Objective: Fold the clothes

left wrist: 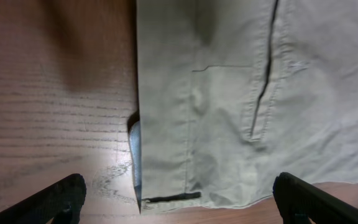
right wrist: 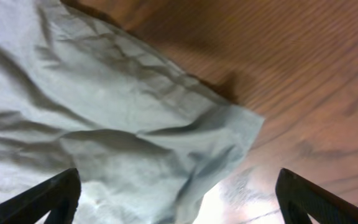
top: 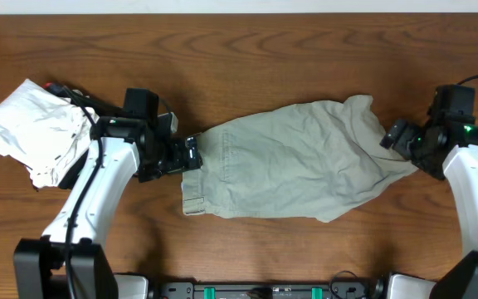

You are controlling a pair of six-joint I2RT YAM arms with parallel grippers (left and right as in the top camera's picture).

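A pair of khaki shorts [top: 293, 162] lies spread across the middle of the wooden table, waistband to the left and leg ends to the right. My left gripper [top: 191, 154] is open at the waistband edge; the left wrist view shows the waistband, a pocket and a belt loop [left wrist: 229, 118] between its spread fingers [left wrist: 179, 202]. My right gripper [top: 395, 135] is open over the shorts' right end; the right wrist view shows a wrinkled leg corner [right wrist: 135, 143] between its fingers [right wrist: 178, 198]. Neither holds cloth.
A crumpled white garment [top: 36, 129] lies at the far left of the table, beside the left arm. The table's front edge carries the arm bases [top: 272, 291].
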